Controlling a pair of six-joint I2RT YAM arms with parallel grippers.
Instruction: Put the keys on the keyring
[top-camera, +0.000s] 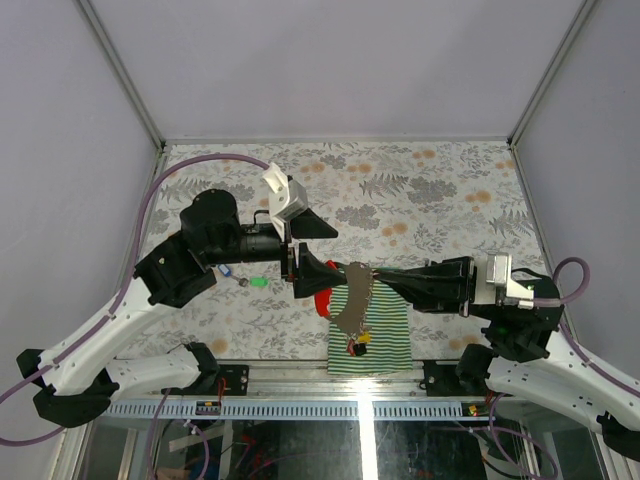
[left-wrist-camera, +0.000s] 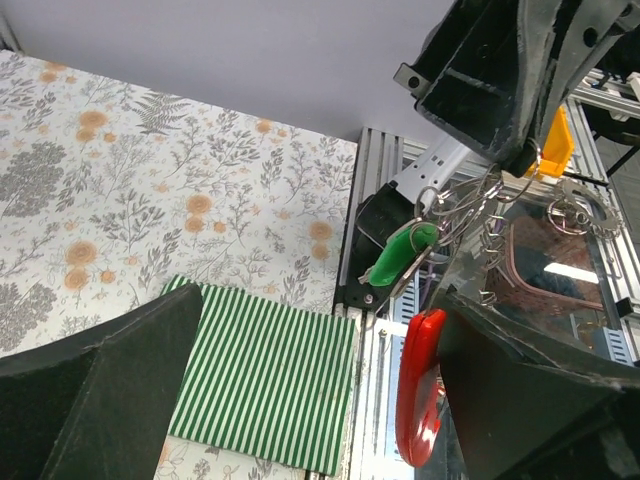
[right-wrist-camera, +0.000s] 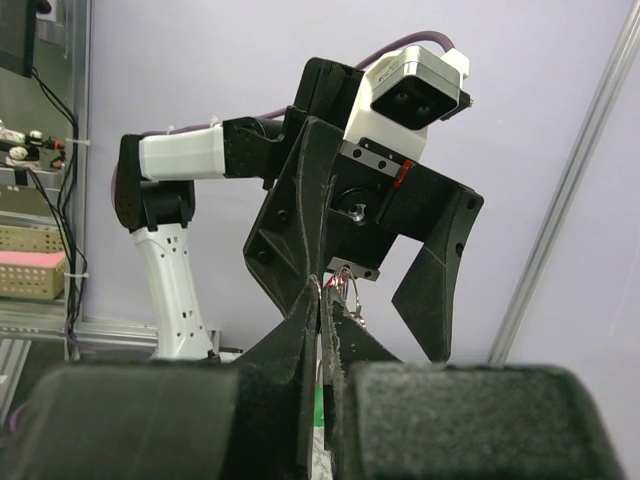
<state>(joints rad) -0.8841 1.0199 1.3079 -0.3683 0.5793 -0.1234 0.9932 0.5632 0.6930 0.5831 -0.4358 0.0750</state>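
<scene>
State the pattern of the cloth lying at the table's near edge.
The rectangular cloth is green-and-white striped, clearest in the left wrist view.

The floral table (top-camera: 430, 190) carries a striped cloth (top-camera: 390, 340) and a green-tagged key (top-camera: 258, 283).

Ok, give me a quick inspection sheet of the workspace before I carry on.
Surface: floral table, striped cloth at its near edge.
Job's things: keyring with red clip hangs from right claw, green tag and yellow tag at its rings; green-tagged key and blue-tagged key loose on table.
Clutter: nothing seen.
Claws: left claw open beside keyring; right claw shut on keyring.
Cables: purple cables along both arms.
Surroundings: grey walls, metal frame rail in front.
</scene>
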